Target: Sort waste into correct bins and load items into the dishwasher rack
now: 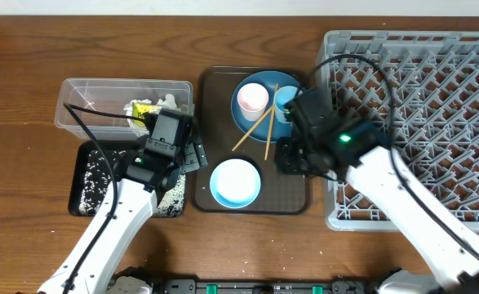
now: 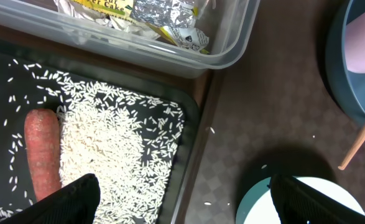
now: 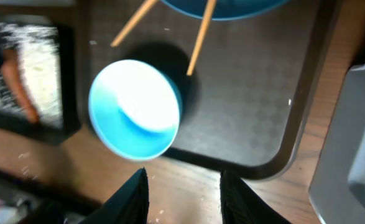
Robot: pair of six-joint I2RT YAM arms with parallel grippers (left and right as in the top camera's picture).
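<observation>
The blue plate (image 1: 263, 86) lies on the brown tray with the pink cup (image 1: 251, 100), the light-blue cup (image 1: 286, 102) and the chopsticks (image 1: 259, 132) on it. The white bowl (image 1: 236, 181) stands in front of it. The clear tub (image 1: 125, 102) holds the wrapper (image 2: 170, 22) and tissue. The black tray (image 1: 88, 175) holds rice (image 2: 117, 143) and the carrot (image 2: 40, 152). My left gripper (image 2: 191, 202) is open and empty over the black tray's right edge. My right gripper (image 3: 183, 196) is open and empty, near the bowl (image 3: 135, 109). The rack (image 1: 435, 98) is at the right.
The brown serving tray (image 1: 292, 200) sits between the bins and the rack. A few rice grains lie loose on it (image 2: 211, 130). The rack's grey wall (image 3: 356, 124) is close on the right of my right gripper.
</observation>
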